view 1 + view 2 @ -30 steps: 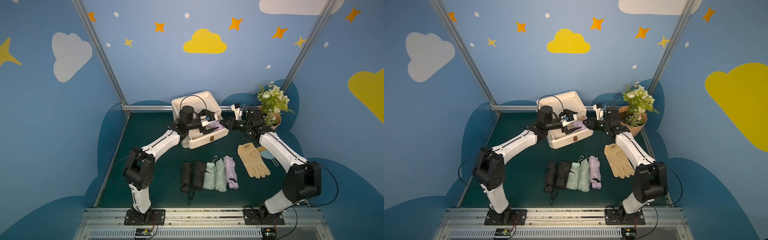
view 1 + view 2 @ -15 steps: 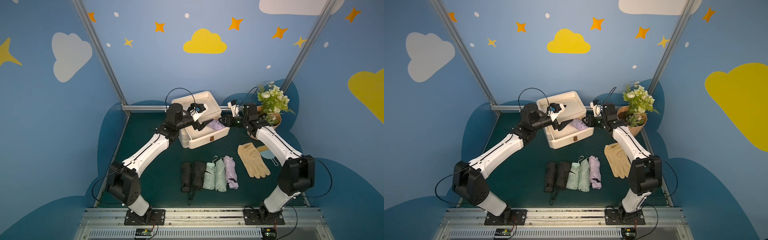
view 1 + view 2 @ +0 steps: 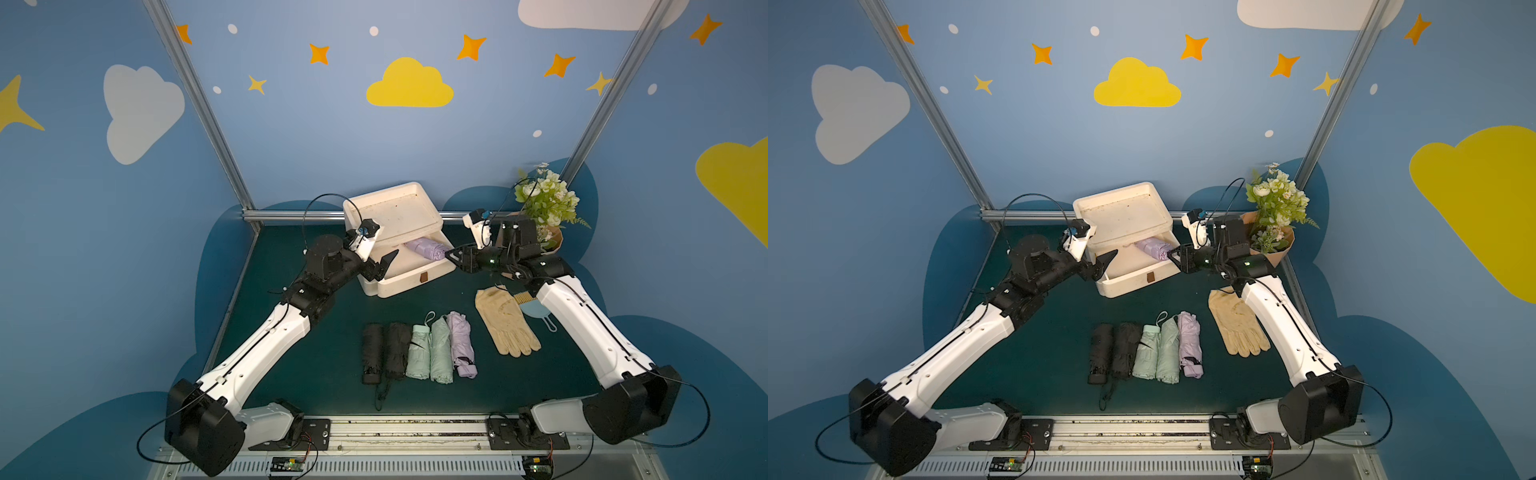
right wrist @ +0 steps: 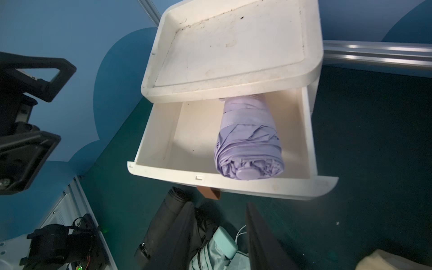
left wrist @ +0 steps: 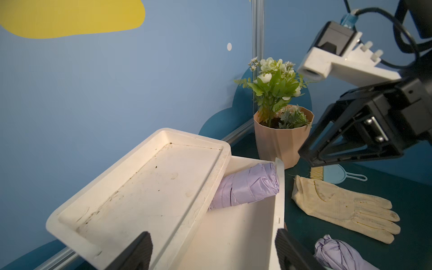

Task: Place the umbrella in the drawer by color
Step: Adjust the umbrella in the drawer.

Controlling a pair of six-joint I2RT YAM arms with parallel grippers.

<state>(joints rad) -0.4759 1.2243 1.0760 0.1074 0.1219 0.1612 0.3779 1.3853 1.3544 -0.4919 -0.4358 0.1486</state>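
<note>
Left jaws have backed out of the drawer (image 3: 399, 284), apart and empty; right jaws sit just beside it, partly open. Lilac umbrella (image 3: 426, 249) lies inside.

The pulled-out white plastic drawer (image 3: 399, 284) is open from above. Its half nearer the left arm (image 3: 270, 345) lies bare, a rolled lilac fabric umbrella (image 3: 426, 249) fills the other, and the white tray-shaped cabinet top (image 3: 390, 212) overhangs its back.

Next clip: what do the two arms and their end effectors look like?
The left arm and right arm share white link shells, black joints and thin black cables. The left end effector and right end effector carry black triangular fingers under white camera mounts.
</note>
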